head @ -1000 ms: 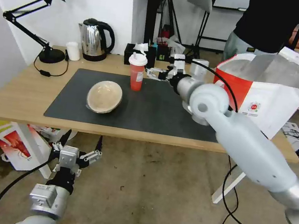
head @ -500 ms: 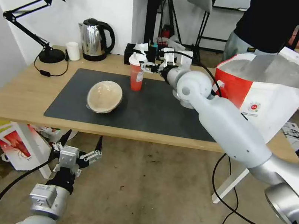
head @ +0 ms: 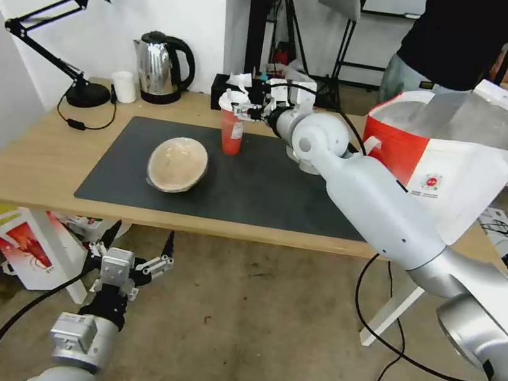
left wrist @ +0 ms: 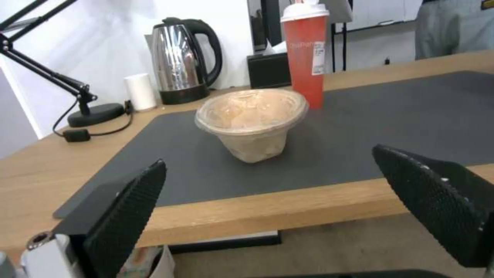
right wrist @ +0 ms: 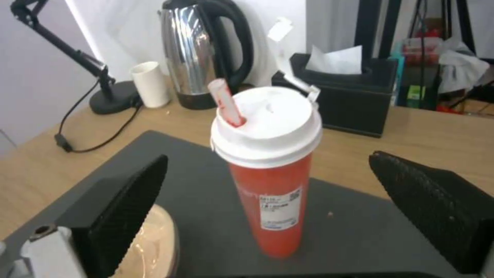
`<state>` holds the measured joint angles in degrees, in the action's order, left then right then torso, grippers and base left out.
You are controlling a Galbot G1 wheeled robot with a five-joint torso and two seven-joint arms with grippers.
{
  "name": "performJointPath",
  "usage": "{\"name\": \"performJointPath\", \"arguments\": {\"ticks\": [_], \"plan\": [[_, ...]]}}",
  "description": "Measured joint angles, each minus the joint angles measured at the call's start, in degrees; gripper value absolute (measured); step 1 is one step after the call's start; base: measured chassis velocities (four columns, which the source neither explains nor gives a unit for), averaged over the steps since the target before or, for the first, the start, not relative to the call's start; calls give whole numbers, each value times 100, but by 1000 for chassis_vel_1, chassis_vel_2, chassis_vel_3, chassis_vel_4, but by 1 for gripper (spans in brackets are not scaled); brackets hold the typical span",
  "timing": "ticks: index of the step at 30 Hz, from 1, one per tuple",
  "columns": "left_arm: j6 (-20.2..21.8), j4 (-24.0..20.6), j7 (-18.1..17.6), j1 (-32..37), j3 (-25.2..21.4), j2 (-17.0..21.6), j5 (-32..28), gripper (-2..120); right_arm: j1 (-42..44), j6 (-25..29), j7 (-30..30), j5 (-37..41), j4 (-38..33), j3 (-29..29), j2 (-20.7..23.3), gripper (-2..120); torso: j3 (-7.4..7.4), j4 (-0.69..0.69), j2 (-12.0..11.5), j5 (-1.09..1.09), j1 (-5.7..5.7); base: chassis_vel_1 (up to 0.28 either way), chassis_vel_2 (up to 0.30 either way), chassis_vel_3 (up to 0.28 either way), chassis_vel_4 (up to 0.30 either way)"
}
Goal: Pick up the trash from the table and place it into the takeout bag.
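The tall red drink cup [head: 232, 131] with a white lid stands upright on the dark mat [head: 255, 184] of the table [head: 30, 157]. My right gripper [head: 245, 110] is open beside the cup's lid. In the right wrist view the cup [right wrist: 270, 193] stands between the spread fingers of the right gripper [right wrist: 268, 162], untouched. The shallow beige bowl [head: 177, 164] rests tilted on the mat, left of the cup. My left gripper [head: 129, 256] is open in front of the table's front edge, facing the bowl [left wrist: 252, 119]. The takeout bag [head: 456, 157] stands open at the table's right end.
A kettle [head: 158, 68], small white cup [head: 123, 87], desk lamp [head: 87, 92] and black tissue box [head: 221, 87] line the table's back edge. A red-and-white box [head: 29, 246] sits on the floor under the left end. A person stands behind the bag.
My right arm has swung left across the mat, carrying its open gripper from right of the cup up to the cup's lid. The left arm, bowl and bag stayed put.
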<state>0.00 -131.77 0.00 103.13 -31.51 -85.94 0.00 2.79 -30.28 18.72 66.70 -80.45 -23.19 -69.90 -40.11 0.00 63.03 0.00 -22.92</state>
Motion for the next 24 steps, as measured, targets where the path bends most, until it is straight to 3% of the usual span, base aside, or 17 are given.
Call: {"name": "performJointPath", "arguments": {"ticks": [24], "plan": [[0, 0, 0, 0, 0, 0, 0, 100, -29, -325, -251, -269, 556, -59, -247, 100, 0, 0, 0, 0, 0, 0, 0, 0, 0]]}}
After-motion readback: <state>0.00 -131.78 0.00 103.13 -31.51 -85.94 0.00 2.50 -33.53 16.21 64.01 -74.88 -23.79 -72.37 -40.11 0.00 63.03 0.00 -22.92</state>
